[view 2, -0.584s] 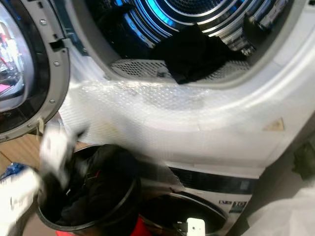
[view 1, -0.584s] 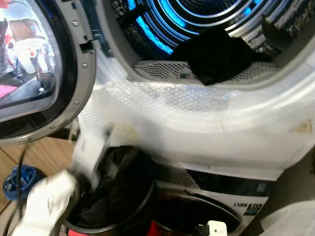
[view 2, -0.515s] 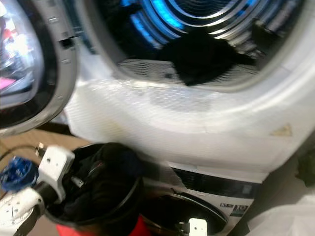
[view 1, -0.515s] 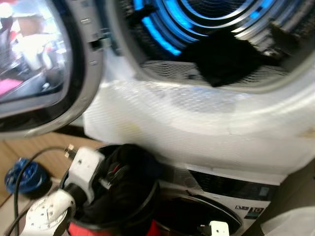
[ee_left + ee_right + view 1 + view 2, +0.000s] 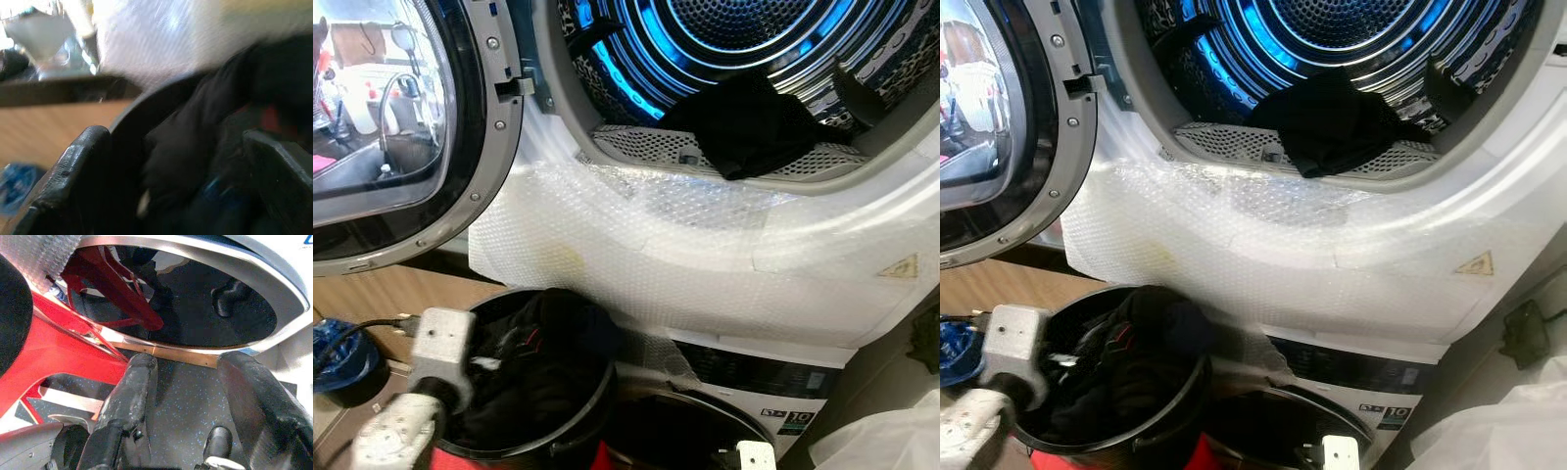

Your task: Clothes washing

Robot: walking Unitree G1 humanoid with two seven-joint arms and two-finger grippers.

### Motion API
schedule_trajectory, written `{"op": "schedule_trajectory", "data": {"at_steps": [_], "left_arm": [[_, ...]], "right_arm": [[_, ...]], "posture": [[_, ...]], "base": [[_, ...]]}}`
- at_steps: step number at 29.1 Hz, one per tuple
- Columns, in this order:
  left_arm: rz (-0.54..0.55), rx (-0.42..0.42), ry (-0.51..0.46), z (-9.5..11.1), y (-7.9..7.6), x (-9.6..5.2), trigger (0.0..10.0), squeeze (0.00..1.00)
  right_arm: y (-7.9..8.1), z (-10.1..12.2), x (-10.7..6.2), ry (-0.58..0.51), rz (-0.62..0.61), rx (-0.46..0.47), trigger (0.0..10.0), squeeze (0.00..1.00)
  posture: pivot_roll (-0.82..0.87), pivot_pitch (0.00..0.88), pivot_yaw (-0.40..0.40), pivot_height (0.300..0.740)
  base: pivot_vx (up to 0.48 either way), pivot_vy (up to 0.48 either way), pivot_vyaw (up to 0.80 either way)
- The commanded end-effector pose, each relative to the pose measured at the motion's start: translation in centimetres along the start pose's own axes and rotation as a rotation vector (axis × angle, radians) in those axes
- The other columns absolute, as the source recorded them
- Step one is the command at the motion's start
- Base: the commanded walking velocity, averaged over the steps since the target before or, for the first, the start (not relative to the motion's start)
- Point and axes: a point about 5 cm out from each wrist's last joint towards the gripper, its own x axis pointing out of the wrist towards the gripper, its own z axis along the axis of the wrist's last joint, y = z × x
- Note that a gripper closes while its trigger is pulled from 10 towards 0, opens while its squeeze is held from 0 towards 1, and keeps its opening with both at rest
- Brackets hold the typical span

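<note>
Far left of the frame you've got the open dryer door (image 5: 401, 137), round glass with a grey rim, swung out and reflecting the room. Down in the lower left corner there's a blue thing (image 5: 337, 348) on the floor (image 5: 382, 294) with a black cable (image 5: 357, 330) running past it.

Just right of that, lower left, the left gripper (image 5: 171, 186) is dipping into the black bucket (image 5: 573, 431). Its silver wrist sits right at the bucket's rim in the head view. From the wrist cam the jaws are spread wide, one finger on each side of the dark clothes (image 5: 533, 362) piled in the bucket, nothing pinched between them.

Center of the frame is the white machine front wrapped in bubble wrap (image 5: 685, 245). Above it, upper middle to upper right, the drum (image 5: 744, 49) glows blue inside, and a black garment (image 5: 749, 122) lies at the drum's mouth, draped over the perforated lip.

Bottom center, a second round door (image 5: 705, 431) of the lower machine, with a red frame (image 5: 63, 347) next to it.

The right gripper (image 5: 188, 401) hangs low over a speckled floor (image 5: 190, 396), jaws apart and empty.
</note>
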Motion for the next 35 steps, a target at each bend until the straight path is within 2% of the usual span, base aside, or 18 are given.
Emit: {"op": "schedule_trajectory", "data": {"at_steps": [1, 5, 6, 7, 8, 10, 14, 18, 19, 20, 22, 23, 32, 35], "left_arm": [[-0.030, 0.004, 0.031, -1.0, 0.6, 0.0, 10.0, 0.00], [-0.099, -0.009, 0.074, -2.0, 0.8, 0.1, 10.0, 0.00], [-0.117, -0.011, 0.081, -2.1, 0.7, 0.2, 10.0, 0.31], [-0.115, -0.010, 0.079, -2.0, 0.8, 0.3, 10.0, 0.92], [-0.113, -0.007, 0.068, -1.7, 0.9, 0.5, 10.0, 1.00], [-0.117, -0.046, 0.032, -1.3, 1.0, 1.6, 10.0, 1.00], [-0.175, -0.075, -0.021, -0.6, 0.5, 2.7, 10.0, 1.00], [-0.234, -0.121, -0.034, -0.5, 0.3, 3.8, 10.0, 1.00], [-0.268, -0.134, -0.025, -0.5, 0.1, 4.1, 10.0, 0.77], [-0.325, -0.145, -0.028, -0.4, -0.4, 4.3, 10.0, 0.00], [-0.359, -0.149, -0.023, -0.4, -0.7, 4.5, 10.0, 0.00], [-0.353, -0.102, 0.008, -0.7, -0.7, 4.7, 10.0, 0.00], [-0.316, -0.098, 0.140, -2.7, -0.5, 4.9, 10.0, 0.00], [-0.312, -0.093, 0.150, -2.8, -0.5, 5.0, 10.0, 0.00]], "right_arm": [[0.0, -0.3, -0.1, 0.018, 0.003, -0.005, 10.0, 0.00], [0.0, -0.1, 0.0, 0.016, 0.008, -0.012, 10.0, 0.00], [0.0, 0.0, 0.0, 0.014, 0.009, -0.013, 10.0, 0.00], [-0.1, 0.0, 0.0, 0.012, 0.009, -0.014, 10.0, 0.00], [-0.1, 0.1, 0.1, 0.010, 0.008, -0.014, 10.0, 0.00], [-0.4, 0.3, 0.1, 0.008, 0.008, -0.027, 10.0, 0.00], [-0.7, 0.7, 0.1, 0.001, 0.011, -0.038, 10.0, 0.00], [-0.9, 0.9, 0.1, -0.001, 0.030, -0.063, 10.0, 0.00], [-0.9, 1.0, 0.1, -0.003, 0.033, -0.069, 10.0, 0.00], [-1.1, 1.1, 0.1, -0.004, 0.032, -0.070, 10.0, 0.00], [-1.2, 1.2, 0.2, -0.005, 0.032, -0.071, 10.0, 0.00], [-1.3, 1.3, 0.2, -0.007, 0.035, -0.066, 10.0, 0.00], [-1.4, 1.3, 0.1, -0.015, 0.032, -0.035, 10.0, 0.00], [-1.5, 1.2, 0.1, -0.013, 0.033, -0.033, 10.0, 0.00]], "posture": [[0.24, 0.000, 0.031, 0.740], [0.23, 0.000, 0.025, 0.740], [0.23, 0.000, 0.020, 0.740], [0.23, 0.000, 0.017, 0.740], [0.23, 0.000, 0.014, 0.740], [0.22, 0.000, 0.000, 0.740], [0.22, 0.000, -0.021, 0.740], [0.21, 0.000, -0.045, 0.740], [0.21, 0.000, -0.052, 0.740], [0.20, 0.000, -0.057, 0.740], [0.20, 0.000, -0.059, 0.740], [0.19, 0.000, -0.058, 0.740], [0.17, 0.000, -0.046, 0.740], [0.17, 0.000, -0.043, 0.740]], "base": [[0.000, 0.000, 0.00], [0.000, 0.000, 0.00], [0.000, 0.000, 0.00], [0.000, 0.000, 0.00], [0.000, 0.000, 0.00], [0.000, 0.000, 0.00], [0.000, 0.000, 0.00], [0.000, 0.000, 0.00], [0.000, 0.000, 0.00], [0.000, 0.000, 0.00], [0.000, 0.000, 0.00], [0.000, 0.000, 0.00], [0.000, 0.000, 0.00], [0.000, 0.000, 0.00]]}}
